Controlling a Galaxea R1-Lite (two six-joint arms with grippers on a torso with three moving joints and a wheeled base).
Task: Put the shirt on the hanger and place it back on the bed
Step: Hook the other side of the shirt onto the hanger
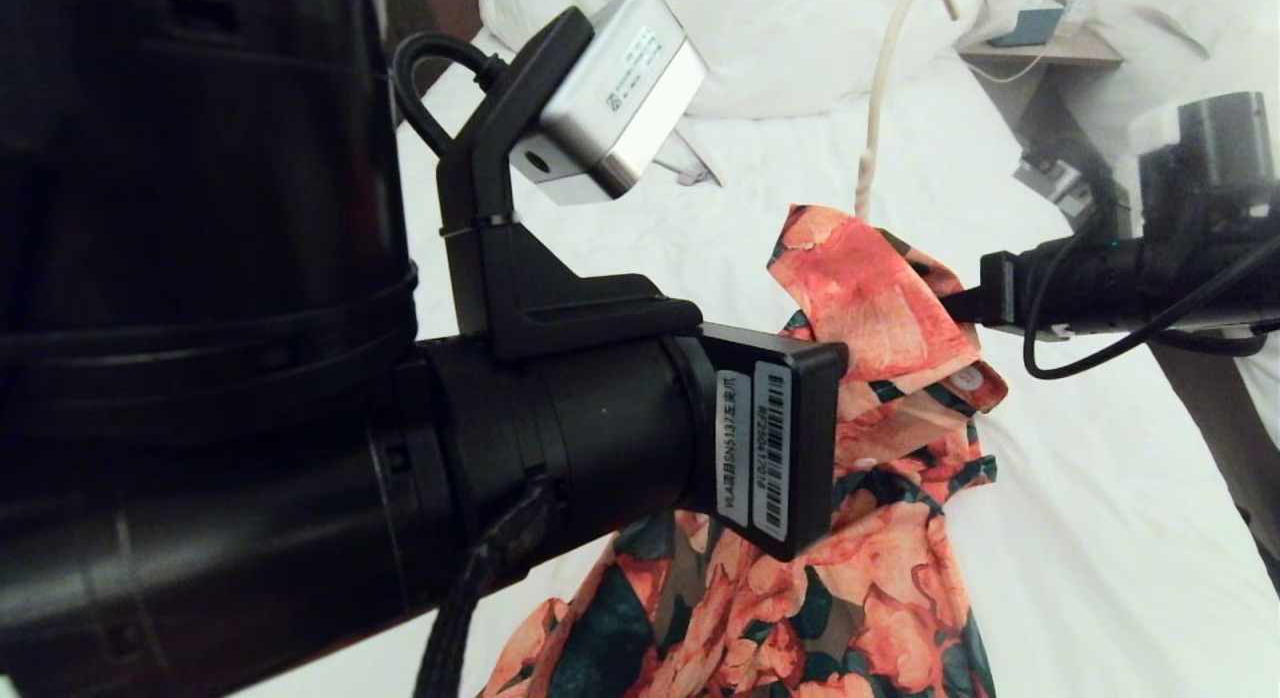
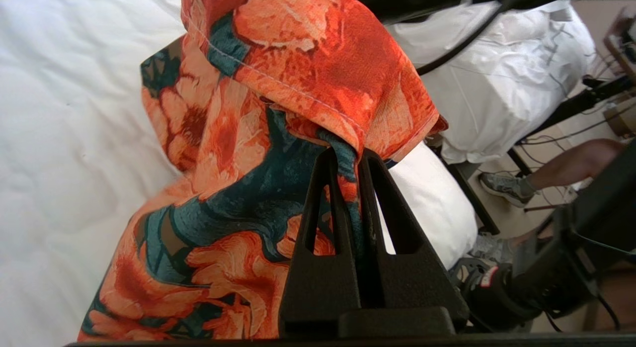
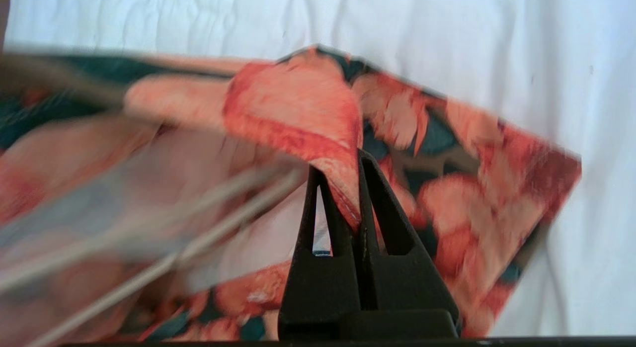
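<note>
You see both grippers lifting the shirt [image 1: 880,308] above the bed [image 1: 1080,498]: left gripper [image 2: 344,163] jaws pinch a fabric fold, right gripper [image 3: 350,183] jaws clamp a hem; the hanger [image 1: 880,88] rises behind

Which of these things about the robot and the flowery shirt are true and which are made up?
1. Both grippers are pinching the shirt. True: the left gripper and the right gripper are each shut on a fold of it.
2. The shirt is blue with stripes. False: it has orange-pink flowers and dark green leaves.
3. The bed has a white sheet. True.
4. The shirt lies flat on the bed. False: its top part is lifted up by the grippers.
5. Part of the hanger shows above the shirt. True.
</note>
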